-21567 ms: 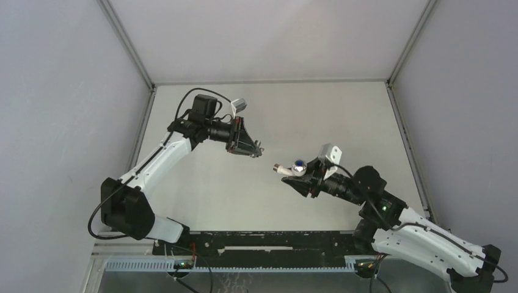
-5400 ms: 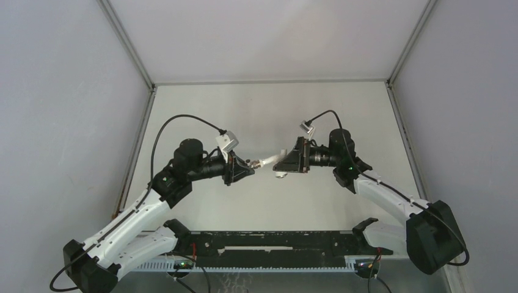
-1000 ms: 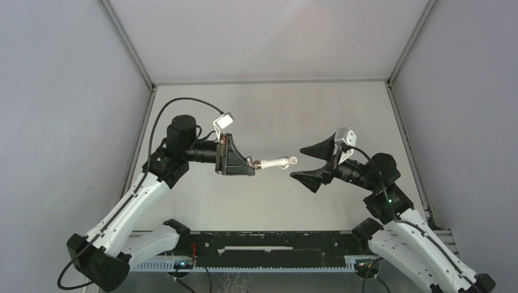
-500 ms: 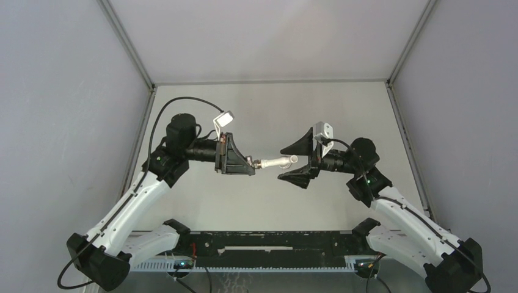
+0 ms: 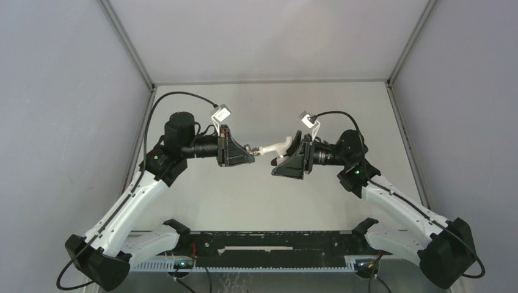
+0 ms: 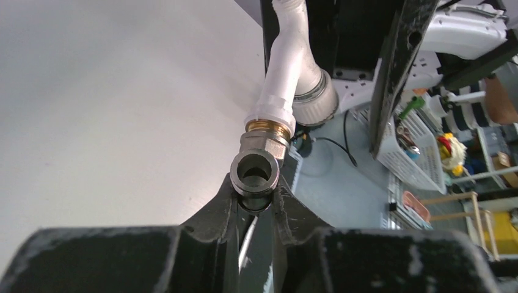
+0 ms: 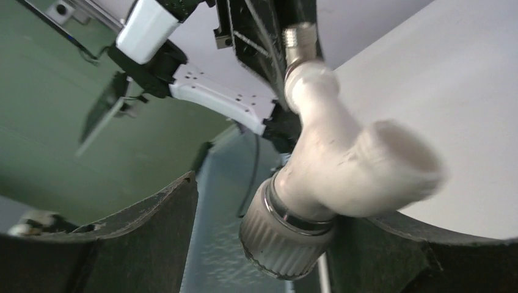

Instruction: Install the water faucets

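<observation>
Two-arm hold going on: clamping fitting (image 6: 261, 149) tight in left jaws, straddling tap (image 7: 333, 159) joined to it with right jaws open.

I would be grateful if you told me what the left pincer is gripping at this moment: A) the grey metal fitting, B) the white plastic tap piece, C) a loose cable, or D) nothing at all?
A: in the left wrist view the left pincer is clamped on the grey metal fitting, and the white tap piece joined to it sticks out beyond the fingertips.
</observation>
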`<action>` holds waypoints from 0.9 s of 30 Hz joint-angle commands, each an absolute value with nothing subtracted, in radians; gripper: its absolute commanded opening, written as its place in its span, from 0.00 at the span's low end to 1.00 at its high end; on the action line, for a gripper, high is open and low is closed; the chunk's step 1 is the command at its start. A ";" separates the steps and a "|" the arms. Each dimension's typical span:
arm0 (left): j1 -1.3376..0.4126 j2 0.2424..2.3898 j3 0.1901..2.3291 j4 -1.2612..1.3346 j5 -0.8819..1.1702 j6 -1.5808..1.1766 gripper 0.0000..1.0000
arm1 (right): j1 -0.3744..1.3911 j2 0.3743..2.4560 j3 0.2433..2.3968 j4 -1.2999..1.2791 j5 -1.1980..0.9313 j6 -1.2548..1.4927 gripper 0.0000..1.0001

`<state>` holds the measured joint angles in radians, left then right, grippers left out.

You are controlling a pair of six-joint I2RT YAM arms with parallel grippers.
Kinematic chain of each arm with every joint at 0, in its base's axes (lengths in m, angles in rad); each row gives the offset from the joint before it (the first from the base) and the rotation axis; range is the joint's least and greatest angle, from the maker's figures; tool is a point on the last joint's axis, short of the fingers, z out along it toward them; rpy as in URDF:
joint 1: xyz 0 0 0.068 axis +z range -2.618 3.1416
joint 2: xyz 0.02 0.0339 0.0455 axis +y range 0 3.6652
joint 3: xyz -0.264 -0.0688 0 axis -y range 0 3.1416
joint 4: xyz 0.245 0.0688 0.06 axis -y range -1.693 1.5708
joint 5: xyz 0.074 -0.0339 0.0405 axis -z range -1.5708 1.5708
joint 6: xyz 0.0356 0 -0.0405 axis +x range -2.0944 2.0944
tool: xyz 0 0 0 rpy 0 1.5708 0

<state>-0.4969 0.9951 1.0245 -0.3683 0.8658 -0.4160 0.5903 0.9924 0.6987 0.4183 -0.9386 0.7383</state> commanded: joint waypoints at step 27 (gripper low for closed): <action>-0.509 1.073 1.003 -0.436 0.832 -0.238 0.00 | 0.553 1.109 1.043 0.028 -0.779 0.689 0.77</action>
<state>-0.5064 1.0962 1.0016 -0.4706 0.7700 -0.2440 0.6018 1.0885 0.9684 0.2016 -0.7975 0.7933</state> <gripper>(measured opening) 0.204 0.780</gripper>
